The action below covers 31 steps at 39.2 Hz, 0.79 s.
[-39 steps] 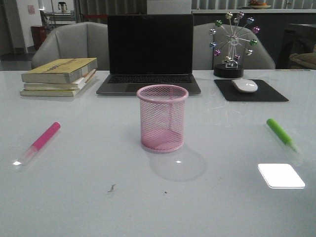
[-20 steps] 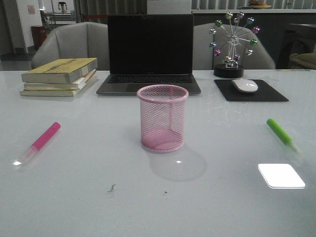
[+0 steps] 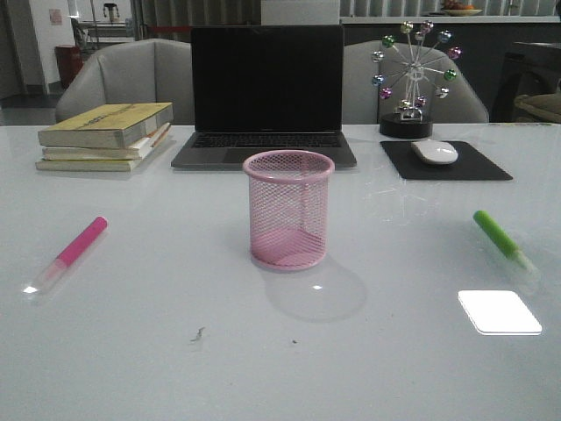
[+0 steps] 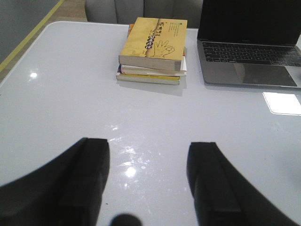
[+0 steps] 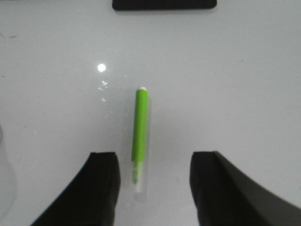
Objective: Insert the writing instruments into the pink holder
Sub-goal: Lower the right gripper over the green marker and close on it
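Observation:
The pink mesh holder (image 3: pixel 288 209) stands upright and empty at the table's middle. A pink marker (image 3: pixel 72 252) lies flat on the left, its clear cap toward the near edge. On the right lies a lime green marker (image 3: pixel 502 238), also flat. In the right wrist view the green marker (image 5: pixel 140 134) has its clear cap end between the spread fingers of my right gripper (image 5: pixel 154 162), which is open and above the table. My left gripper (image 4: pixel 148 153) is open over bare table, with nothing between its fingers. Neither gripper shows in the front view.
An open laptop (image 3: pixel 266 96) sits behind the holder, a stack of books (image 3: pixel 105 135) at the back left, and a mouse (image 3: pixel 435 151) on a black pad (image 3: pixel 444 161) with a ferris-wheel ornament (image 3: pixel 410 74) at the back right.

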Motion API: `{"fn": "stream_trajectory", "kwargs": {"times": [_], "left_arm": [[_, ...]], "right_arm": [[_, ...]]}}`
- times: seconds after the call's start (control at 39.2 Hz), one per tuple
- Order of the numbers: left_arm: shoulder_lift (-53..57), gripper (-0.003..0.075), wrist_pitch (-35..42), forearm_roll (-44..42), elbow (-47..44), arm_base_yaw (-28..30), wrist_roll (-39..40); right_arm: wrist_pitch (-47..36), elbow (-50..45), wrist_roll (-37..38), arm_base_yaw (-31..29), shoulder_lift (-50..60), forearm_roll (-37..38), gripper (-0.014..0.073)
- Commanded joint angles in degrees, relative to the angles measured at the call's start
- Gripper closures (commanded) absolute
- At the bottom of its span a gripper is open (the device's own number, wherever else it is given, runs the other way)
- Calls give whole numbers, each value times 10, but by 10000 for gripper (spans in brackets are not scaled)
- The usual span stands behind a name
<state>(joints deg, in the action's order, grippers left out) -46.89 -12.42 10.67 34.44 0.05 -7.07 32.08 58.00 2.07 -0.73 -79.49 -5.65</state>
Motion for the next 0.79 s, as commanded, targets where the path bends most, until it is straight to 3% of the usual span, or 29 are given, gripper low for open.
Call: {"fn": "stream_trajectory", "kwargs": {"times": [0.0,0.41,0.76], "left_arm": [[2,283,39,7,21,0,6],[2,283,39,7,21,0,6],[2,283,39,7,21,0,6]], "right_arm": [[42,85,-2,-4,-49,12,134],[195,275,-52,1,-263,9,134],[189,304,-57,1,-324,-2,134]]}}
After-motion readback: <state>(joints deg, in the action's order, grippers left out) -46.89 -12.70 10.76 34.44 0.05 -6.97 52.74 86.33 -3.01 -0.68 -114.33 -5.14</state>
